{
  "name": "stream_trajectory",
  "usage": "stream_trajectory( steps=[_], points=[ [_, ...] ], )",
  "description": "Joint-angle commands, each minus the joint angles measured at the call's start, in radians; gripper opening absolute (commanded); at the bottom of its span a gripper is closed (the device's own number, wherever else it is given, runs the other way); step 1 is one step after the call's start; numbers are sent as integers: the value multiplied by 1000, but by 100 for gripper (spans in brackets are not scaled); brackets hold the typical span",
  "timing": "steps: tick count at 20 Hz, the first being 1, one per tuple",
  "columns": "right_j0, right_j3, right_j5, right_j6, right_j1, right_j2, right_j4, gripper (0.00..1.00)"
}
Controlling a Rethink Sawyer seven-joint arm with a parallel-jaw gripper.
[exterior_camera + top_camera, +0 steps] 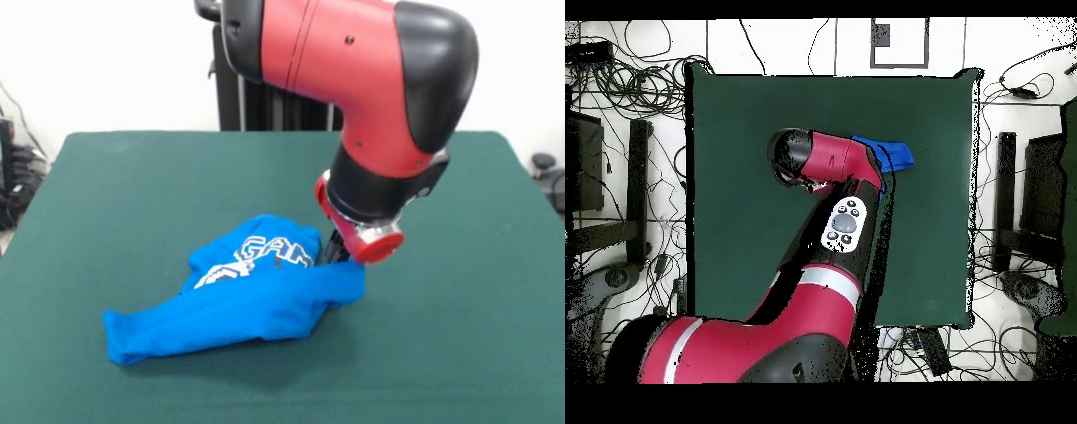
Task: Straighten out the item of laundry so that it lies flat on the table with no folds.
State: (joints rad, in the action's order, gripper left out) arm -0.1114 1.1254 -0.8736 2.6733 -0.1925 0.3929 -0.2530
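We find the item of laundry, a bright blue garment with white block lettering, lying bunched and folded on the dark green counter, roughly at the middle of its width in the front view. The garment is not flat: a raised hump carries the lettering, and a long rolled portion extends from that hump toward the counter's near left side. The red and black arm descends over the garment's right end, and the end effector sits at that end, touching the cloth where a fold rises against it. The end effector is closed, but we cannot tell whether it is gripping fabric, as the wrist and the cloth hide its tips. In the overhead view the arm covers most of the garment, and only a blue portion shows beside the arm's upper end, well inside the counter's edges.
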Motion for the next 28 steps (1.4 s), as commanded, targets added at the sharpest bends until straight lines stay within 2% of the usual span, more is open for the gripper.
stream_trajectory(
  steps=[1, 18, 28],
  points=[
    [-38, 81, -78, 184, -71, -48, -37, 0],
    [-21, 51, -64, 167, -50, -64, -21, 0],
    [-11, 58, -7, 171, -26, -84, -34, 0]
  ],
)
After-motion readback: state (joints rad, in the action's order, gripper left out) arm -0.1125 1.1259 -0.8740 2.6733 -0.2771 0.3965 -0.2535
